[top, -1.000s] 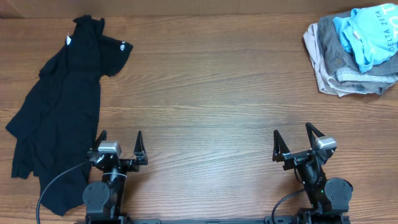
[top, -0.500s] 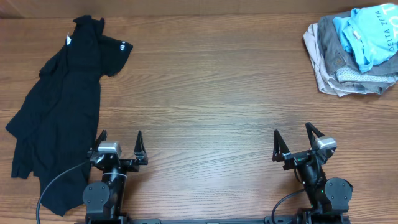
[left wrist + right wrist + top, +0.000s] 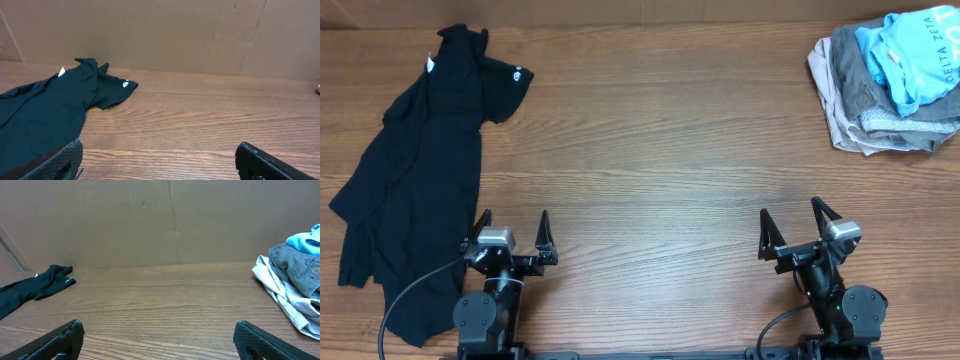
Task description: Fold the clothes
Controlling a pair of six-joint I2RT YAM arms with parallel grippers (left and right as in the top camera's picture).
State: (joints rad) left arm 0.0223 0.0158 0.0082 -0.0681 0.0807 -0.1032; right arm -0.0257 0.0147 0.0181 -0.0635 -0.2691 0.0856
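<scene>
A black T-shirt (image 3: 415,170) lies crumpled along the table's left side, its white neck tag and a small white logo at the far end. It also shows in the left wrist view as the black T-shirt (image 3: 45,115), and far off at the left in the right wrist view as the black T-shirt (image 3: 30,290). My left gripper (image 3: 512,222) hovers at the front left, just right of the shirt's lower part, open with nothing between its fingers (image 3: 60,162). My right gripper (image 3: 790,218) hovers at the front right, also open and empty, fingers (image 3: 260,340) wide apart.
A heap of pale-blue, grey and beige garments (image 3: 890,85) sits at the back right corner, seen too in the right wrist view as the heap (image 3: 295,280). A brown cardboard wall (image 3: 150,220) backs the wooden table (image 3: 660,150).
</scene>
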